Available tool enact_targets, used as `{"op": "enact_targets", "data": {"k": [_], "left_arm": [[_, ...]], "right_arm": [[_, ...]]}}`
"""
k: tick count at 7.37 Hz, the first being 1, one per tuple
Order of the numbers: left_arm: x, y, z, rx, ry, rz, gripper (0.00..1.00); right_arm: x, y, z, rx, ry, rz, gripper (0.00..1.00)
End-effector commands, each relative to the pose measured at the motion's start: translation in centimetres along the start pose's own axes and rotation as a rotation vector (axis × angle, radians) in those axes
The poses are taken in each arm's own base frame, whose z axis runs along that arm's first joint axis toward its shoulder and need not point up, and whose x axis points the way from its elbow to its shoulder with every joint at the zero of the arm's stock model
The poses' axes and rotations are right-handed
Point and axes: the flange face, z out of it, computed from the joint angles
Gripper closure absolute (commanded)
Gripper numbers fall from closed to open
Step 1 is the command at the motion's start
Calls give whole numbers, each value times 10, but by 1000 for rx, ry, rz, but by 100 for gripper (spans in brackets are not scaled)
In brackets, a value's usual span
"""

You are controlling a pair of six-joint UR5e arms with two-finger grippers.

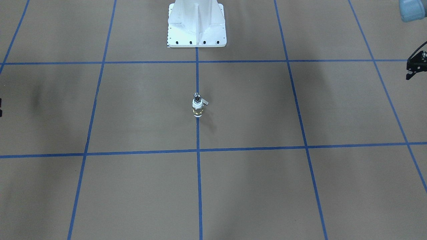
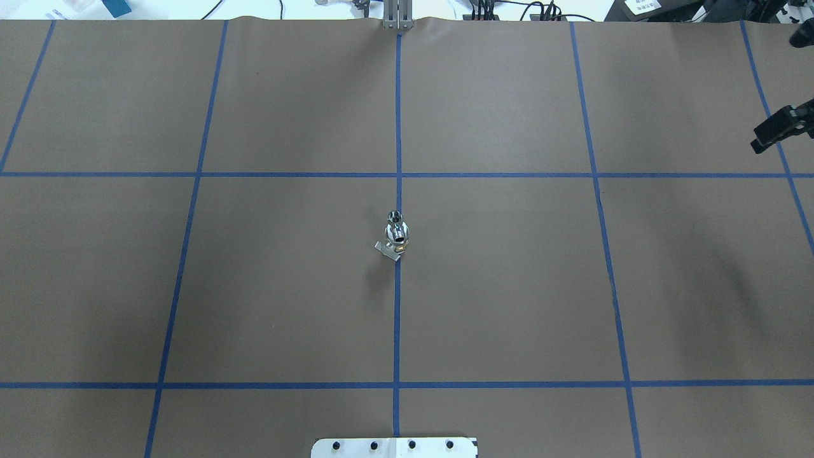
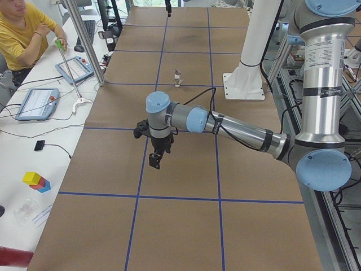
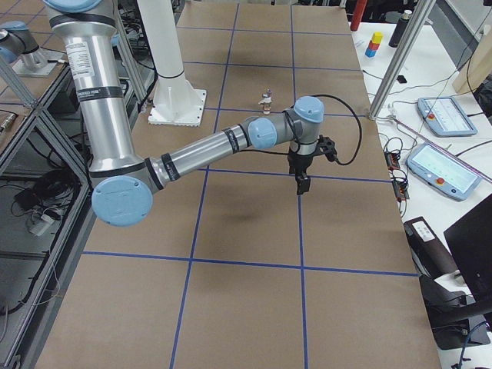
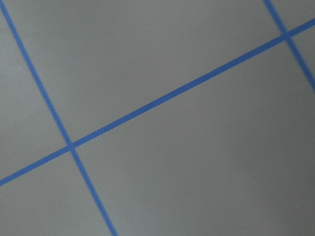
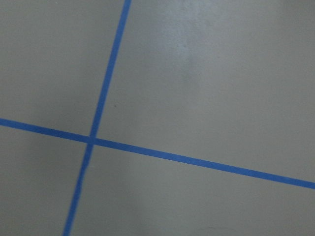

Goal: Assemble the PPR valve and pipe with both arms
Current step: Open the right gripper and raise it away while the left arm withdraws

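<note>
PPR valve (image 1: 197, 109) stands upright on the worktop (image 1: 133, 186), right on the blue tape line (image 1: 199, 173) that runs out from the white pedestal base (image 1: 196, 26). The pipe (image 1: 197, 97) sits on its top end with the hollow silver head up, touching the valve. At this size you cannot tell whether it is seated fully home. The grey lever (image 1: 204, 103) juts out sideways just below the pipe.

Neither arm is near it. The left tool (image 1: 413, 68) hangs at the edge of the front view and the right tool (image 2: 776, 132) at the edge of the overhead view, both well apart from the valve. Each shows only as a partial black shape, and both wrist cameras show nothing but worktop and tape. Both tools are spread.

To my eye the joining step looks finished: the two parts are together and set down, with nothing held. What remains is a check of the joint. If it proves loose, you would need one tool pinching the white body below the lever and the other on the pipe head. Approach gently — a small upright stack like this will likely tip at a nudge.
</note>
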Motion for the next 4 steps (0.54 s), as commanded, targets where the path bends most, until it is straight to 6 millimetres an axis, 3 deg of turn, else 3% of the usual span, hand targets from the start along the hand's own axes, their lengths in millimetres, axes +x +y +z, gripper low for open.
{"op": "enact_targets", "data": {"k": [1,3,4], "left_arm": [[-42,30,5,-7,-5,-91,0],[-57,52,3,6,29,-140,0],[-66,79,17,6,49,-136,0]], "right_arm": [[50,36,5,-21,11,31,0],[82,60,0,-19,17,75,0],[95,72,-1,-12,20,61,0]]}}
